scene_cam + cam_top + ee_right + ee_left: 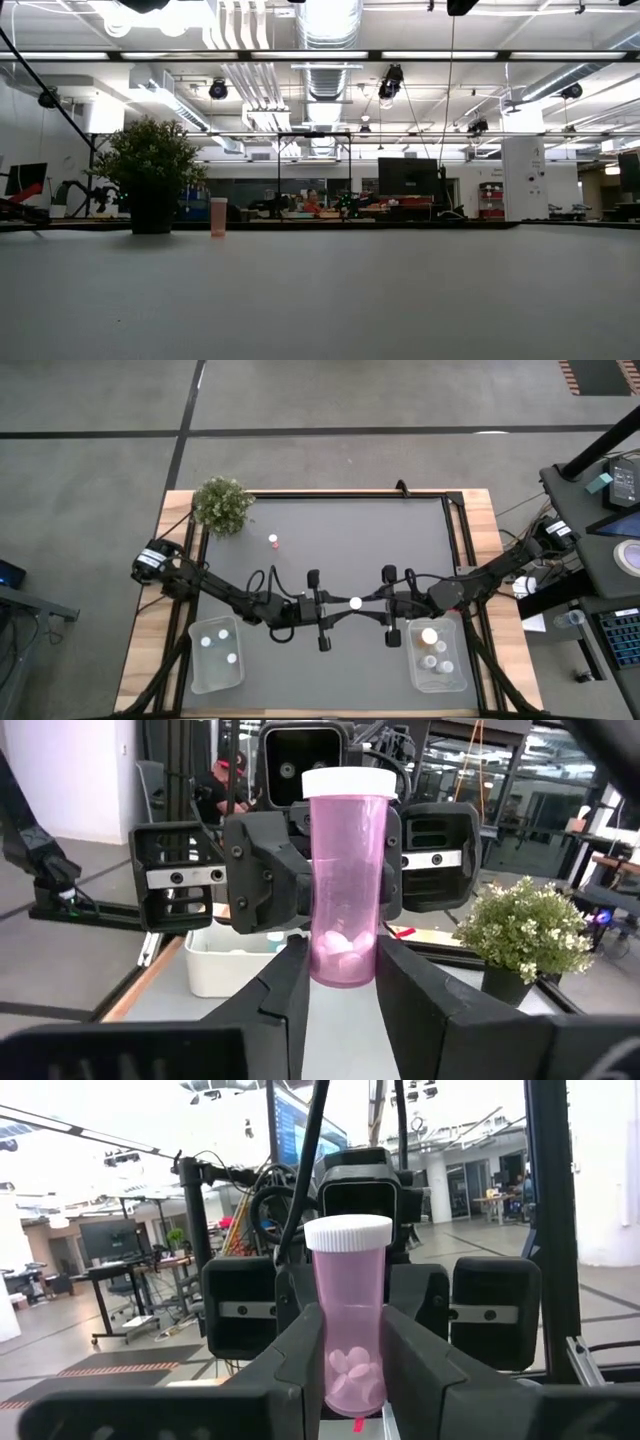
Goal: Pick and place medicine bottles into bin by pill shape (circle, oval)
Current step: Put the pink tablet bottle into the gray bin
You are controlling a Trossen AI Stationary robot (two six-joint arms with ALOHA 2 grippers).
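A pink medicine bottle with a white cap [355, 602] stands upright in the air over the table's middle, between my two grippers. My left gripper [340, 606] reaches it from the left and my right gripper [372, 600] from the right; both are shut on it. Pale pills lie in its bottom [352, 1370]. A second pink bottle [273, 541] stands on its base on the mat farther back; it also shows in the low view [218, 216]. My left gripper pinches the bottle's lower body [350, 1380] between its two fingers, one on each side. The fingers come level from the table's left. The bottle stands upright, cap up, lifted clear of the table. My right gripper pinches the same bottle's body near its bottom [345, 970] between its two fingers, one on each side. The fingers come level from the table's right, opposite my left gripper. The bottle stays upright between both grippers.
A clear bin [217, 653] at the near left holds three bottles. A clear bin [437, 655] at the near right holds several, one larger and orange [428, 636]. A green potted plant [222, 505] stands at the far left corner.
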